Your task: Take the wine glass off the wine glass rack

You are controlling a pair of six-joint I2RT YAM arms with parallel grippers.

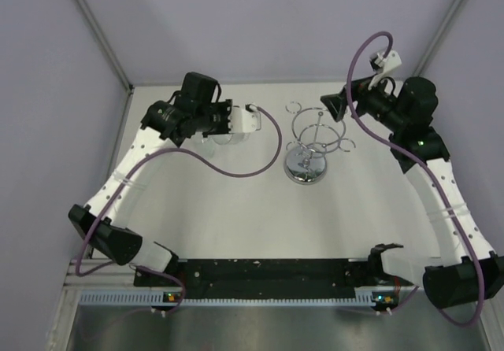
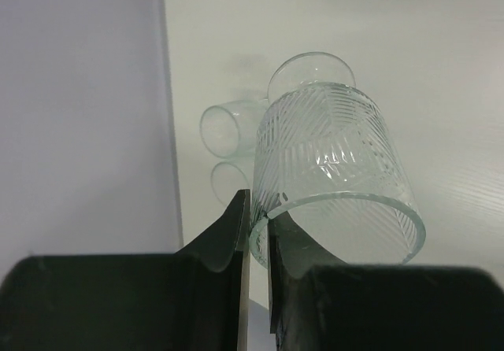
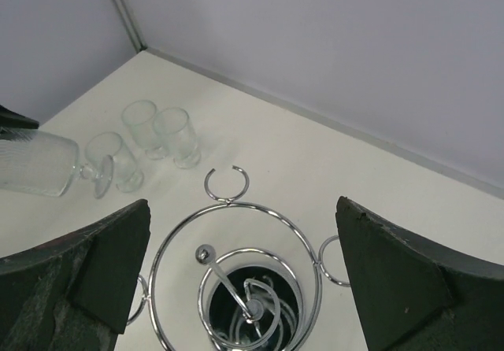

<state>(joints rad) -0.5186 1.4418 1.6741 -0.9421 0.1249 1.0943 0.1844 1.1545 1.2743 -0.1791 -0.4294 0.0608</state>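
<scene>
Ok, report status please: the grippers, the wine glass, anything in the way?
Left gripper shut on wine glass rim, glass clear of wine glass rack. Right gripper open over rack. Other glasses stand on table near held glass.

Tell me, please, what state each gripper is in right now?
Left gripper: jaws closed on the rim of the wine glass.
Right gripper: jaws open, holding nothing, over the wine glass rack.
</scene>
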